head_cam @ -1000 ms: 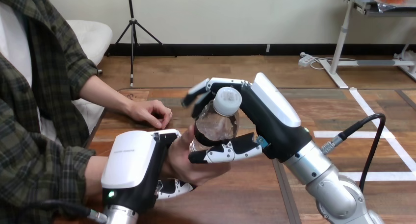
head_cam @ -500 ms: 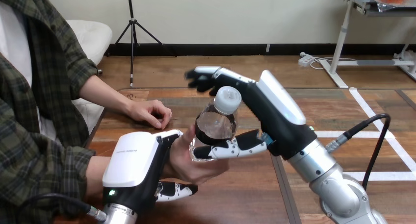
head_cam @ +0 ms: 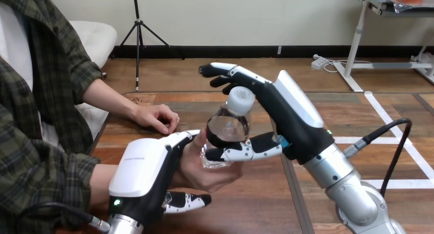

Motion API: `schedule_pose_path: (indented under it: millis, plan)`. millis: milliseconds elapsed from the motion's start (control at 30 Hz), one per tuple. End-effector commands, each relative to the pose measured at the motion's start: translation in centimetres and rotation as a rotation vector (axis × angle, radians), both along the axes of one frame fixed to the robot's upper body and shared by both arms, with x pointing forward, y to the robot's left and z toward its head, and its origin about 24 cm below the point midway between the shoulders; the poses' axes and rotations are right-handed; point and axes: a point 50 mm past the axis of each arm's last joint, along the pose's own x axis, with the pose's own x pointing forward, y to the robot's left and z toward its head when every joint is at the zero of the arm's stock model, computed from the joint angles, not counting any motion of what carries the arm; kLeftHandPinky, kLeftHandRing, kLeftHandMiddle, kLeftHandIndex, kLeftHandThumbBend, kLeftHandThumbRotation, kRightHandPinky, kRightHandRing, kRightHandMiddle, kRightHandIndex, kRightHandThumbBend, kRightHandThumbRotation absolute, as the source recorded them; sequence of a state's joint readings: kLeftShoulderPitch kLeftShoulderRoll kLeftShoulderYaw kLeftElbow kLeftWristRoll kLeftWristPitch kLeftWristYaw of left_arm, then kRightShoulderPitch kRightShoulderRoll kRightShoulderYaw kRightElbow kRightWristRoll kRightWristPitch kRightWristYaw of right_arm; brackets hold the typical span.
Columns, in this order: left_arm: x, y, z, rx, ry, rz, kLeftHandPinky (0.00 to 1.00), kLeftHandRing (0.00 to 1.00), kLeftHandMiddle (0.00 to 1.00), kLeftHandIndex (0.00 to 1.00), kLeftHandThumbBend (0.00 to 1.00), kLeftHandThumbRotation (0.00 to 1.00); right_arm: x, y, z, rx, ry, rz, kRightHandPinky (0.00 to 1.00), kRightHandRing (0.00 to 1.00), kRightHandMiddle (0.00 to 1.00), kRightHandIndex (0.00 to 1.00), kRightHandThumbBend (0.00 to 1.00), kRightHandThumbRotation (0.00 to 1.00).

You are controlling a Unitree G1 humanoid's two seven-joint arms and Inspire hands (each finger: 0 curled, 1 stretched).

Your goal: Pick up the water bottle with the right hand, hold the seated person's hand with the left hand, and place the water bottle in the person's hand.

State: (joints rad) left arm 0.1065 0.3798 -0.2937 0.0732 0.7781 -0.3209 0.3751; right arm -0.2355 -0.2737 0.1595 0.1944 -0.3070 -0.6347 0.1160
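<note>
A clear water bottle with a white cap stands tilted in the person's upturned hand at the view's centre. My left hand is curled round that hand from the left, one finger over its top edge and the thumb below it. My right hand is open. Its fingers stretch straight above and past the cap, apart from the bottle. Its thumb lies against the bottle's lower front.
The person's other hand rests in a loose fist on the wooden table at the back left. A black cable loops over the table at the right beside my right forearm.
My right hand's fingers have uncurled from the bottle and straightened above its cap. The bottle has stayed in the person's palm, and my left hand has kept its hold.
</note>
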Motion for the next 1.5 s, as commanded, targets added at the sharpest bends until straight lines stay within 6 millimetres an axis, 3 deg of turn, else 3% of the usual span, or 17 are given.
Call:
schedule_pose_path:
  millis: [0, 267, 867, 1167, 1467]
  plan:
    - [0.6, -1.0, 1.2, -0.023, -0.063, -0.09, 0.59, 0.77, 0.87, 0.89, 0.87, 0.0, 0.3, -0.2, 2.0, 0.07, -0.068, -0.019, 0.69, 0.78, 0.83, 0.83, 0.83, 0.0]
    - [0.5, -1.0, 1.2, -0.024, -0.088, -0.121, 0.66, 0.84, 0.93, 0.95, 0.91, 0.08, 0.2, -0.3, 2.1, 0.077, -0.054, -0.027, 0.72, 0.8, 0.85, 0.83, 0.82, 0.02]
    - [-0.4, -1.4, 0.6, -0.15, -0.137, -0.169, 0.84, 0.98, 1.0, 1.0, 0.99, 0.44, -0.6, -0.5, 1.3, 0.136, -0.02, -0.035, 0.85, 0.9, 0.92, 0.87, 0.81, 0.09]
    - [-0.9, -1.9, 0.7, -0.381, -0.151, -0.188, 0.86, 0.96, 1.0, 1.0, 0.89, 0.59, -1.0, -0.7, 1.1, 0.196, -0.024, -0.041, 0.87, 0.91, 0.93, 0.87, 0.78, 0.14]
    - [-1.2, -2.5, 0.7, -0.614, -0.166, -0.186, 0.83, 0.93, 0.96, 0.97, 0.73, 0.74, -1.3, -0.9, 0.6, 0.261, -0.041, -0.06, 0.85, 0.9, 0.91, 0.85, 0.73, 0.14]
